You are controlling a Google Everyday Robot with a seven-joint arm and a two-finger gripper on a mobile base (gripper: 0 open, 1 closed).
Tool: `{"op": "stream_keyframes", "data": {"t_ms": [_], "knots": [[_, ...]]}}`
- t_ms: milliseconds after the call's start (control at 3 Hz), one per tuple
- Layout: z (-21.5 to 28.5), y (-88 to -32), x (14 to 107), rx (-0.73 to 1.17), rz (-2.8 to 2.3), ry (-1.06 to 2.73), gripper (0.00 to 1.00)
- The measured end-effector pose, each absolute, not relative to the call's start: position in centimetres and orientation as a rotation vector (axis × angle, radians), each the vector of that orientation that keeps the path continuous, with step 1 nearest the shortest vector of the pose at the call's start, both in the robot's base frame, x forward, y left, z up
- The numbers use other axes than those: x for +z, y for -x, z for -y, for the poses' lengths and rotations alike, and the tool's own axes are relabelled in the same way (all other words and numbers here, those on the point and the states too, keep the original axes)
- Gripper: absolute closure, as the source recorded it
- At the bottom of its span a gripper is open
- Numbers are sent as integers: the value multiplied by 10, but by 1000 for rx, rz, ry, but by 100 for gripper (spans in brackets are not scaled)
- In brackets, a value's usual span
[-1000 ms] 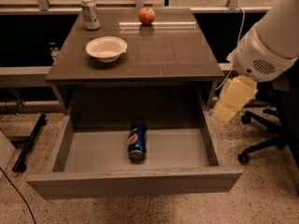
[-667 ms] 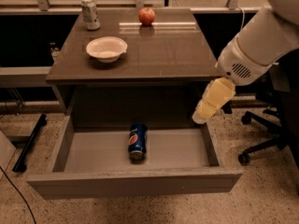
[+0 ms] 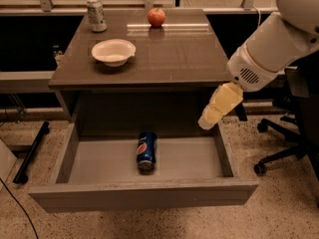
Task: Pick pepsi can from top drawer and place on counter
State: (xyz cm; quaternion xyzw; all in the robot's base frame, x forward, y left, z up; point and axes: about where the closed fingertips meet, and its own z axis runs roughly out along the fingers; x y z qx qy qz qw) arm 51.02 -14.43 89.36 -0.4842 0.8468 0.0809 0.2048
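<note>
While the pepsi can [image 3: 146, 151] lies on its side, long axis front to back, in the middle of the top drawer [image 3: 99, 162], the end effector [image 3: 208, 121] hangs at centre right, up-right of it; spread or pressed together, I cannot tell.

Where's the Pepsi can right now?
The pepsi can lies on its side in the middle of the open top drawer; the gripper hangs above the drawer's right side.

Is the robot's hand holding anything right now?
No, nothing. The gripper hangs above the right side of the top drawer, apart from the pepsi can, which lies on its side on the drawer floor.
</note>
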Motion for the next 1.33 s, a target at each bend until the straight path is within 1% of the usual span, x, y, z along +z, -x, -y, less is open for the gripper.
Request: {"op": "stream_keyframes", "data": {"t_ms": [667,1333], "knots": [[114,-520,863,311,-2402,1268,0],[84,-542,805,416,-2532,1135,0]]}}
